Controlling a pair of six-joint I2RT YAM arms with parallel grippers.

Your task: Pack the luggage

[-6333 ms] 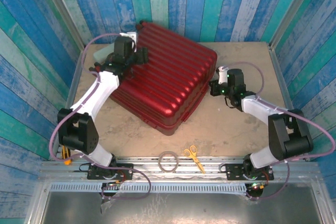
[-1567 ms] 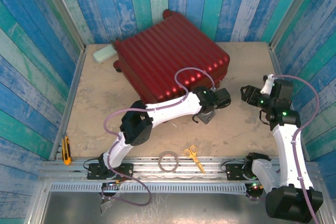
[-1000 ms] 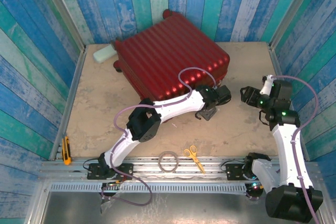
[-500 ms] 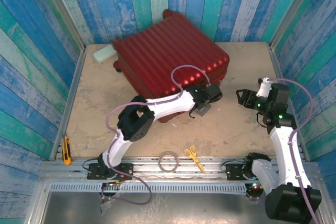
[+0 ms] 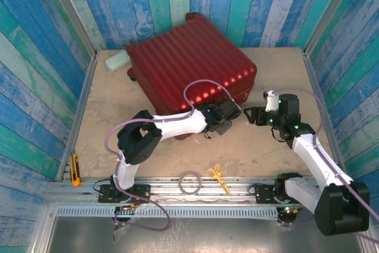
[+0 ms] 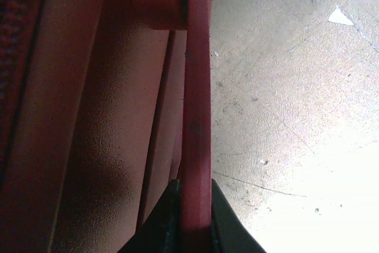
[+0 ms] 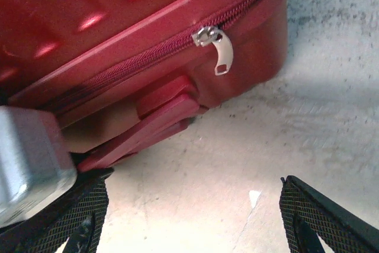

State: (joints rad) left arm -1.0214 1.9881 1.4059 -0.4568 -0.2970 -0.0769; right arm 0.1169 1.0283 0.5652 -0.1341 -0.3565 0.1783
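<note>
Closed red luggage (image 5: 189,57) lies flat at the back-centre of the worktop (image 5: 118,128), far corner close to the blue plank wall. At its near edge the left fingers (image 6: 166,229) are pinched shut on the red side handle (image 6: 196,117). Just beside the near right corner, the right fingers (image 7: 314,217) are spread wide, holding nothing, facing the silver zipper pull (image 7: 220,51). Scissors (image 5: 220,179) lie by the front rail.
</note>
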